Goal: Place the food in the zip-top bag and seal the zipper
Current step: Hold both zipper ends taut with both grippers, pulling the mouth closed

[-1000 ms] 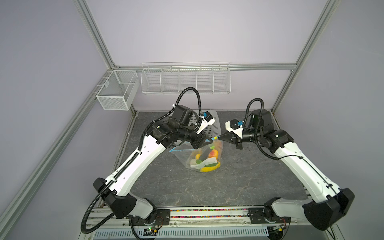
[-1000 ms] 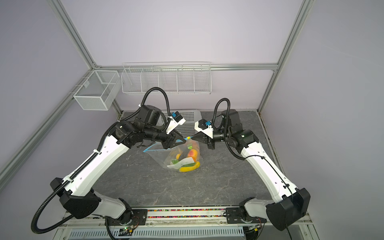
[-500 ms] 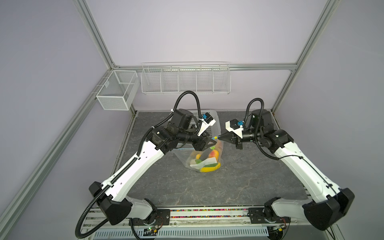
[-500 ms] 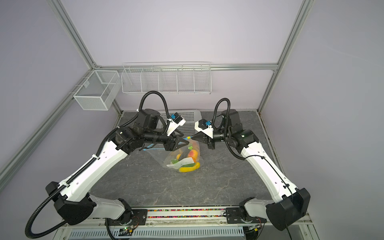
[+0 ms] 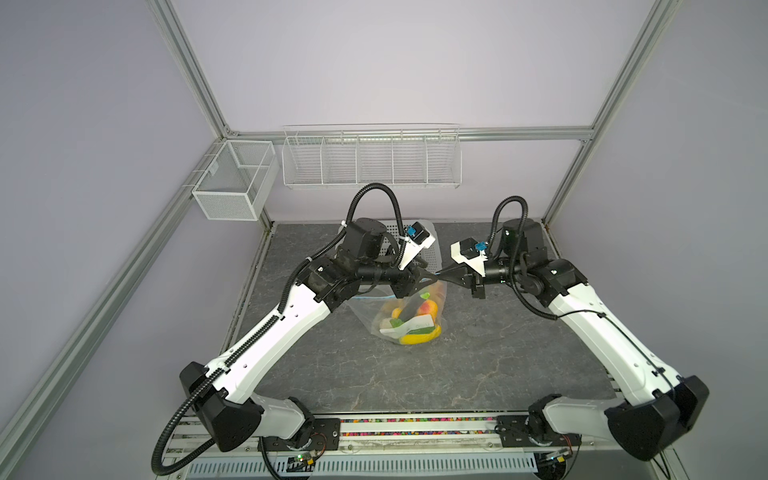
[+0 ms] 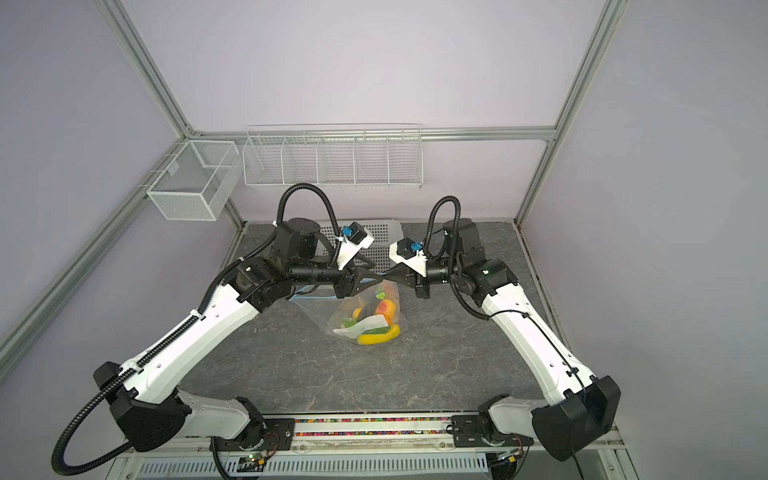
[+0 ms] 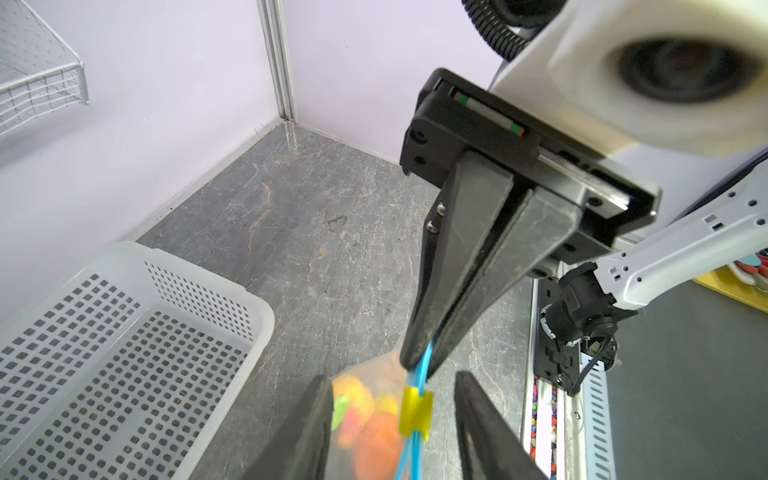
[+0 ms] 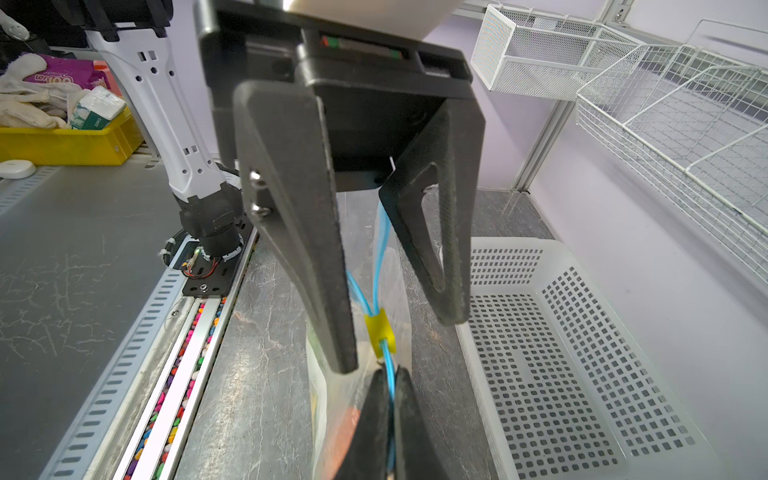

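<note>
While the bag of toy food hangs mouth-up at mid-table, its blue zipper runs from 9 to 3 o'clock. The right gripper, reaching in level from 3 o'clock, is clamped on the zipper. The left gripper, level from 9 o'clock, has its jaws apart either side of the yellow slider.

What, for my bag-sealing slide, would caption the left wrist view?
The right gripper pinches the zipper end; the left gripper, fingers open, straddles the yellow slider; food inside the zip-top bag.
</note>
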Controlling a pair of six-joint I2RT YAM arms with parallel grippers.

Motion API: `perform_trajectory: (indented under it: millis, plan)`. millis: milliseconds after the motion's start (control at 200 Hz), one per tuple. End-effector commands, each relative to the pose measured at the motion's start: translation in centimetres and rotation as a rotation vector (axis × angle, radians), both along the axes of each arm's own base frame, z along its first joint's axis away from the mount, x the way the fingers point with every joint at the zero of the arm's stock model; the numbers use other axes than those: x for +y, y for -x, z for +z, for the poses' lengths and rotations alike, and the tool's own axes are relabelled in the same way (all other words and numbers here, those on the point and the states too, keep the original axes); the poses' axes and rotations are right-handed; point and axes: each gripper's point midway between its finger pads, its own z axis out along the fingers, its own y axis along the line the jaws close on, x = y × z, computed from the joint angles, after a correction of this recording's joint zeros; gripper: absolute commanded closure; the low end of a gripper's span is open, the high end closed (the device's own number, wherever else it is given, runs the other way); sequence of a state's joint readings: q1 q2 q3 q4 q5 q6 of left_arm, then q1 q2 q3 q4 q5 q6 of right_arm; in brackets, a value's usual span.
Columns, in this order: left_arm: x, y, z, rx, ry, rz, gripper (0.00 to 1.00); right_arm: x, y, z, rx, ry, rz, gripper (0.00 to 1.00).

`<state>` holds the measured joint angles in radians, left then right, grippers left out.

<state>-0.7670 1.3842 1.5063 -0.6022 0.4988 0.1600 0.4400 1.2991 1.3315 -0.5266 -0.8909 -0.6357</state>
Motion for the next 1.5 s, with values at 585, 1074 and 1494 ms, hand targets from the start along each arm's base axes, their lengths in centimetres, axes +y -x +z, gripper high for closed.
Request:
perform_trajectory:
  millis: [585,1074,1494]
  plan:
    - [-0.6,0.1,-0.1,0.020,-0.005,-0.020,0.80,-0.1,0.1,0.9,-0.024,-0.029,0.025,0.93]
    - [0.3,0.0,-1.1,0.016,-0.043,0.025,0.83,-0.3,-0.7,0.7,-0.002,-0.022,-0.019,0.93]
    - [1.3,-0.1,-1.7,0.002,-0.076,0.061,0.84,-0.3,-1.0,0.5,0.006,-0.014,-0.032,0.93]
